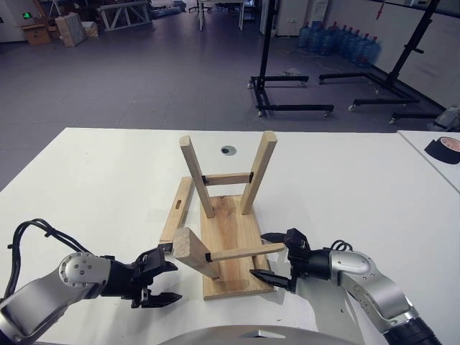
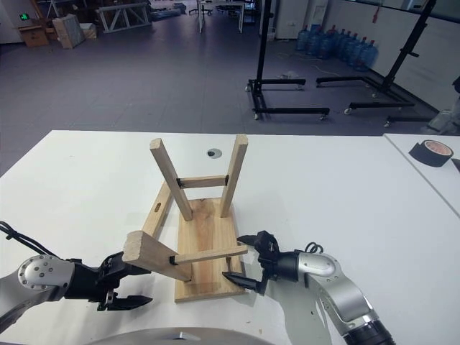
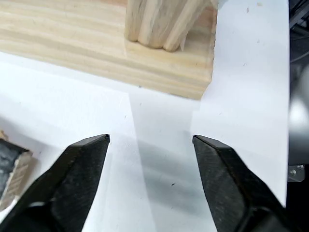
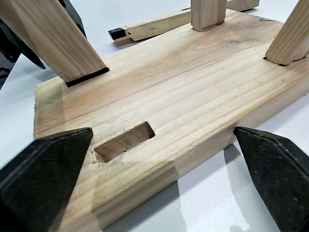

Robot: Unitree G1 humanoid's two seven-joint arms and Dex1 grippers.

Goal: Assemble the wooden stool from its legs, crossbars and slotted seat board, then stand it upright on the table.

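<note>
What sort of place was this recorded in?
Probably a workshop or lab hall: a white table on open grey floor, black wheeled frames behind it, blue water jugs by the far wall.

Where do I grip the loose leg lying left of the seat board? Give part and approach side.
Likely mid-length, across its narrow width, from above with the left end effector. The loose leg lies flat left of the seat board, open table on its outer side.

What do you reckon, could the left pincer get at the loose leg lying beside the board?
Probably yes. The left pincer is open on the same side of the seat board as the loose leg, which lies flat with bare table between them. Only the near leg stands close.
</note>
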